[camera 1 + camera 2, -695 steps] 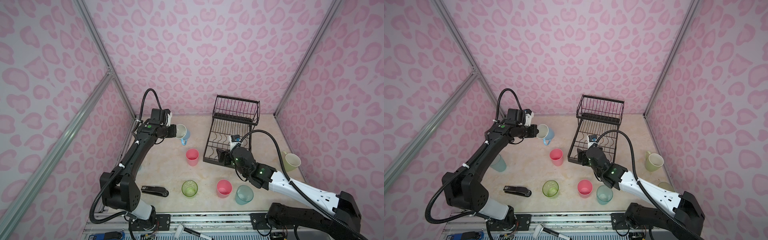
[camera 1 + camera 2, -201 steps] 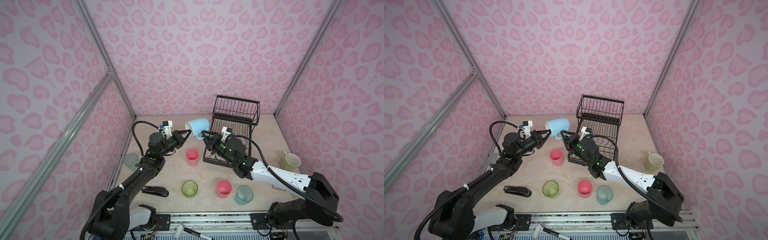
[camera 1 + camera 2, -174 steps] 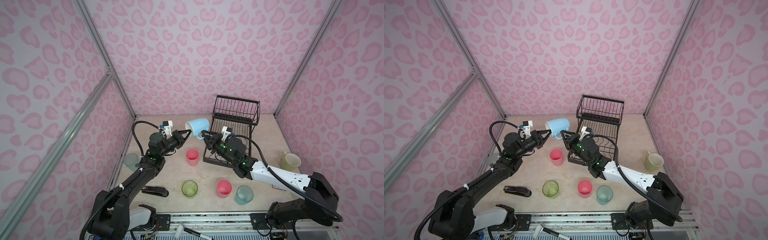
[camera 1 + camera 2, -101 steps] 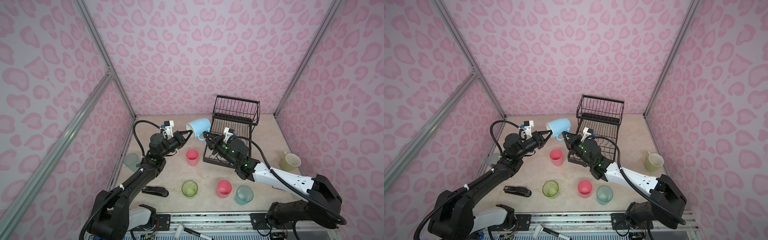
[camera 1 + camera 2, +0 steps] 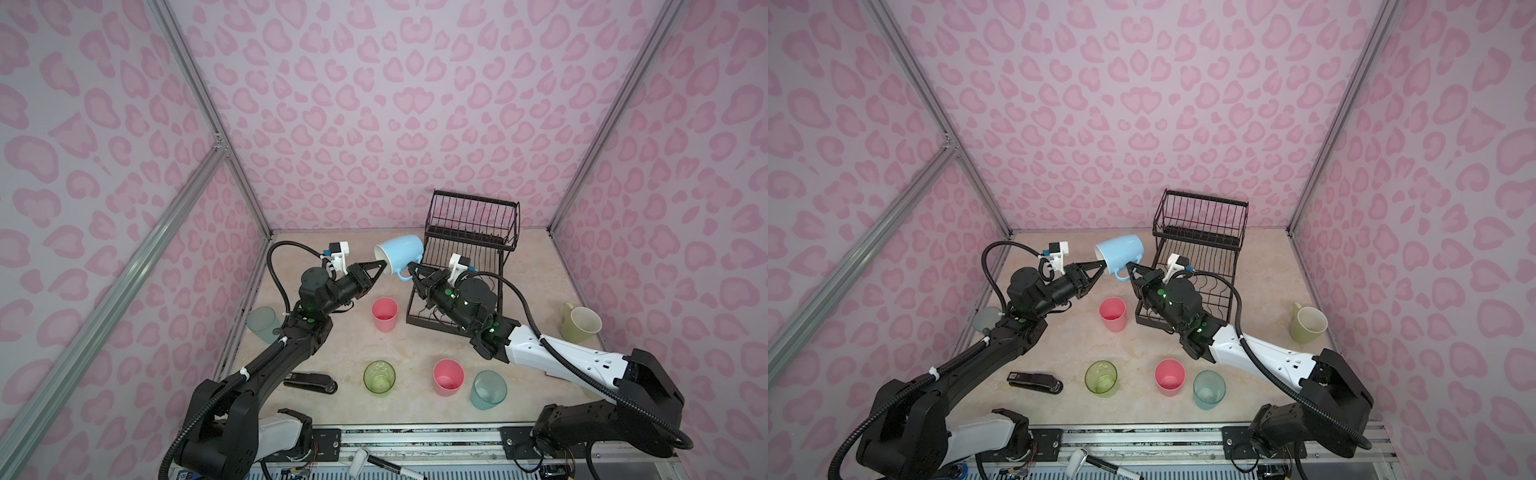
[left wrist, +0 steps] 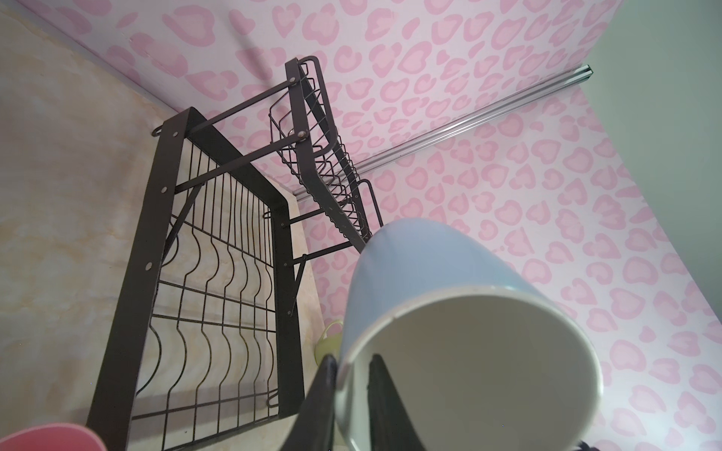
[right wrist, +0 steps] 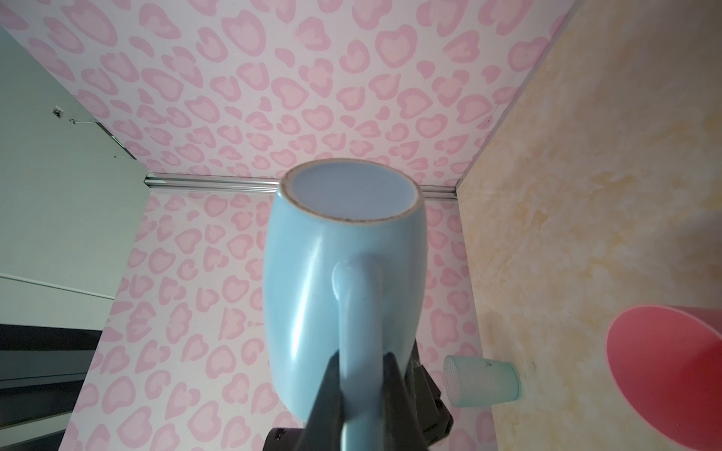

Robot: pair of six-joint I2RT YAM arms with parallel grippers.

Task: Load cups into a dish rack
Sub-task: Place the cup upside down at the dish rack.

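Right jaws — now on mug (image 7: 297, 281)

Seven cups showed: two mugs, the light blue mug (image 5: 400, 254) and the yellow-green mug (image 5: 581, 327), and five tumblers, the far pink tumbler (image 5: 384, 313), near pink tumbler (image 5: 448, 376), green tumbler (image 5: 379, 377), teal tumbler (image 5: 488, 390) and grey-blue tumbler (image 5: 262, 324). There was one dish rack (image 5: 469, 230), one stapler (image 5: 309, 381) and one marker (image 5: 386, 461).

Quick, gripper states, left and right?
Left gripper: straddles the light blue ceramic mug's rim; whether it grips cannot be told.
Right gripper: closed on that mug's handle.
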